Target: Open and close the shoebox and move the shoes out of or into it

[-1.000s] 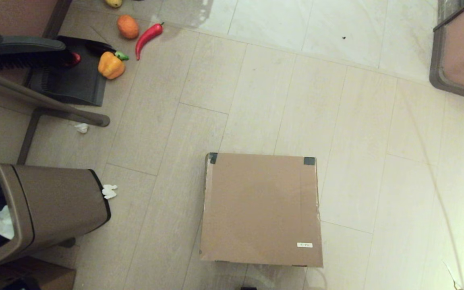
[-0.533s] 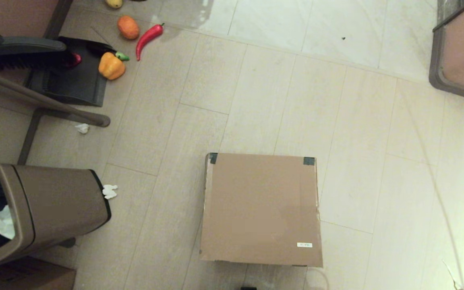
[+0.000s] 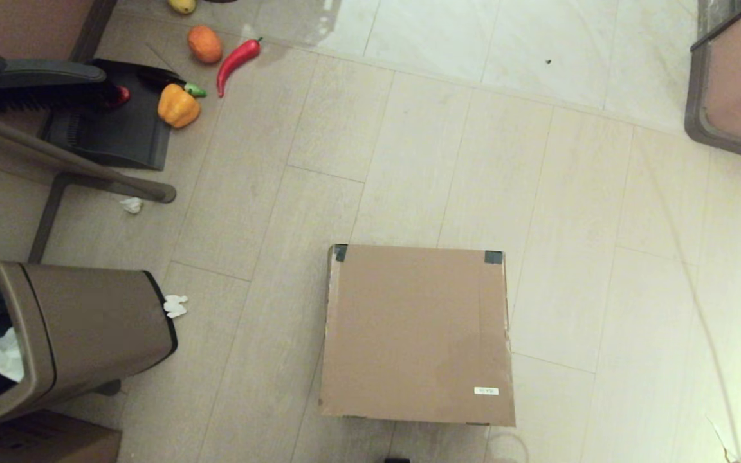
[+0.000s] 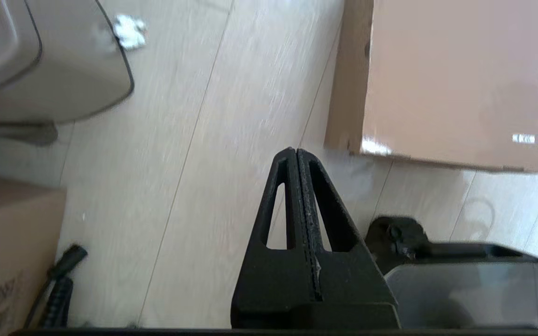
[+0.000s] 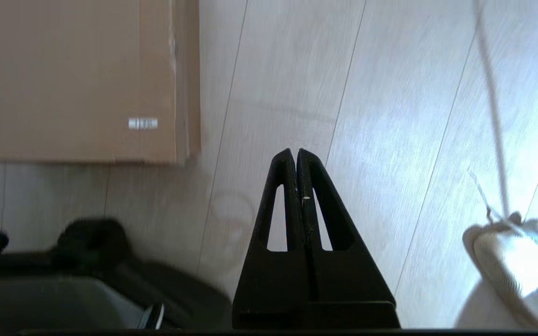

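Jaws on both the left gripper and right gripper are pressed together, empty, above the floor. Between them, slightly ahead, sits the lidded shoebox; lifting its flap seems next.

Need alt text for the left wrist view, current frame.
The shut left gripper hangs over bare wood-look floor, short of the near corner of a closed brown cardboard shoebox with a small white label. A brown trash bin with a crumpled white scrap beside it lies off to the other side.
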`<state>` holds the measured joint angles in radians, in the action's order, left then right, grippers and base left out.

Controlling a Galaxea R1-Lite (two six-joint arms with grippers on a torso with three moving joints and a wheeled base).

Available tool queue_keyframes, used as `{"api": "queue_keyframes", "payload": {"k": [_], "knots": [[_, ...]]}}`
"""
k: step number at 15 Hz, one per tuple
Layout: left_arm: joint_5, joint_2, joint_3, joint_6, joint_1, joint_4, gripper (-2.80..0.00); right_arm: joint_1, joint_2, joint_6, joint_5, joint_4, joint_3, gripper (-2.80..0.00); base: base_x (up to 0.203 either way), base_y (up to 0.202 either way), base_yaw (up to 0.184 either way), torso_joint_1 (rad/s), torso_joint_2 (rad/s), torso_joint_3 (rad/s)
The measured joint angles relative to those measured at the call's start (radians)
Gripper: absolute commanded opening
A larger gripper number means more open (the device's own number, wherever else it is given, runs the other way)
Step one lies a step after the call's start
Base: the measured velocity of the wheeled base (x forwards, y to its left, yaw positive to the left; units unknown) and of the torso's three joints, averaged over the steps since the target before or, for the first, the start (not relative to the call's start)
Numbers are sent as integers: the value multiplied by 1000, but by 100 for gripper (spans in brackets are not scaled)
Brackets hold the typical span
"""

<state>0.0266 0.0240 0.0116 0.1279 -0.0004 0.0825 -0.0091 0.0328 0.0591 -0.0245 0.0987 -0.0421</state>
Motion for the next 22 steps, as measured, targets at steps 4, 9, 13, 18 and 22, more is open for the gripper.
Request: {"api": "queue_keyframes", "payload": {"k": [4, 9, 13, 18, 22], "knots": [[-22, -24, -1, 18, 1, 2, -280, 1, -32, -13, 2, -94, 33, -280, 0, 0, 0, 0, 0, 0], [-25, -29, 1, 29, 2, 6, -280, 1, -37, -14, -3, -135, 42, -280, 0, 0, 0, 0, 0, 0], [-27, -29, 1, 48, 1, 6, -280, 1, -37, 50, -6, -98, 40, -280, 0, 0, 0, 0, 0, 0], [-29, -29, 1, 65, 2, 6, -280, 1, -37, 50, -7, -100, 42, -280, 0, 0, 0, 0, 0, 0], [-29, -29, 1, 65, 2, 6, -280, 1, -37, 49, -7, -100, 42, -280, 0, 0, 0, 0, 0, 0]]}}
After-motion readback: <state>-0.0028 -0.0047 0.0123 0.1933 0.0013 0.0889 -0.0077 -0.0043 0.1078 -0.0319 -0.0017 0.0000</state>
